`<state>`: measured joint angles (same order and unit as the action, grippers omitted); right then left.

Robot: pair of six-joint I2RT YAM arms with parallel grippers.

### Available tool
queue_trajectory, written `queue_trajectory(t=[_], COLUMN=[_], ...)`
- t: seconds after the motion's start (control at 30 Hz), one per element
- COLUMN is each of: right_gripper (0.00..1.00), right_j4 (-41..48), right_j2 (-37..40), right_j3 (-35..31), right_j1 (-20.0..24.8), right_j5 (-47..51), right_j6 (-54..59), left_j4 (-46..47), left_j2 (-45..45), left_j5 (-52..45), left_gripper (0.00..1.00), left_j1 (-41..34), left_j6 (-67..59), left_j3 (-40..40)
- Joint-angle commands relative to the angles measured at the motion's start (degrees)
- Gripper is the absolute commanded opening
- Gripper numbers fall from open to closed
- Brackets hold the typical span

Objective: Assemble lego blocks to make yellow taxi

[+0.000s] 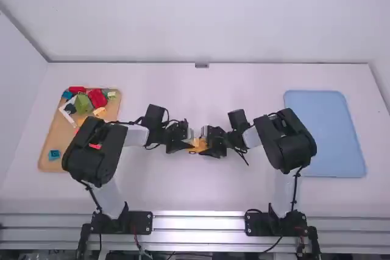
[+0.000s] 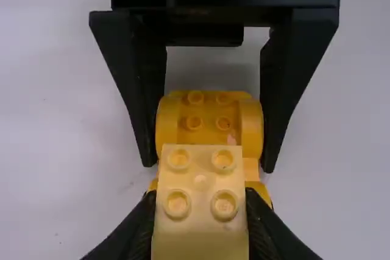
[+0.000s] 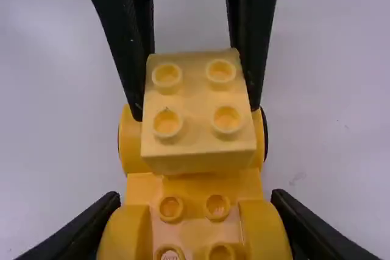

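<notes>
Left gripper (image 1: 191, 145) clamped on pale-yellow 2x2 block (image 2: 201, 178), held over 1 end of yellow car base; can't tell if seated. Right gripper (image 1: 210, 145) facing it, fingers pinching the base (image 3: 195, 186) at the other end.

Even light, seemingly overhead, glare on metal rail (image 1: 198, 223), dimmer wrist views

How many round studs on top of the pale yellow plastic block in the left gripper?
4, two by two: one pair of studs toward the right gripper, the other pair toward the left gripper, which clamps the block. None looks hidden.
</notes>
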<state>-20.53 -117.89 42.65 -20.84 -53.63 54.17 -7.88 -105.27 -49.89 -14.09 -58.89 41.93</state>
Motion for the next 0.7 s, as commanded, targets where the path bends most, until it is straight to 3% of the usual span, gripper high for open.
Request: queue_trajectory(t=[0.0, 0.23, 0.47, 0.67], right_gripper=[0.55, 0.55, 0.55, 0.55], right_j4=[0.24, 0.33, 0.35, 0.37], right_j2=[1.25, 1.25, 1.25, 1.25], right_j3=[-0.63, -0.63, -0.63, -0.63], right_j1=[-0.22, -0.22, -0.22, -0.22], right_j5=[-0.33, -0.33, -0.35, -0.31], right_j6=[-0.17, -0.15, -0.15, -0.17], left_j4=[0.55, 0.94, 1.38, 1.42], left_j2=[-0.83, -0.83, -0.83, -0.83], left_j5=[-0.09, 0.00, 0.04, 2.23], left_gripper=[0.02, 0.02, 0.19, 0.22], left_j1=[0.20, 0.15, 0.15, 0.17], left_j6=[0.61, 0.59, 0.57, 0.63], left_j3=[-0.39, -0.39, -0.39, -0.39])
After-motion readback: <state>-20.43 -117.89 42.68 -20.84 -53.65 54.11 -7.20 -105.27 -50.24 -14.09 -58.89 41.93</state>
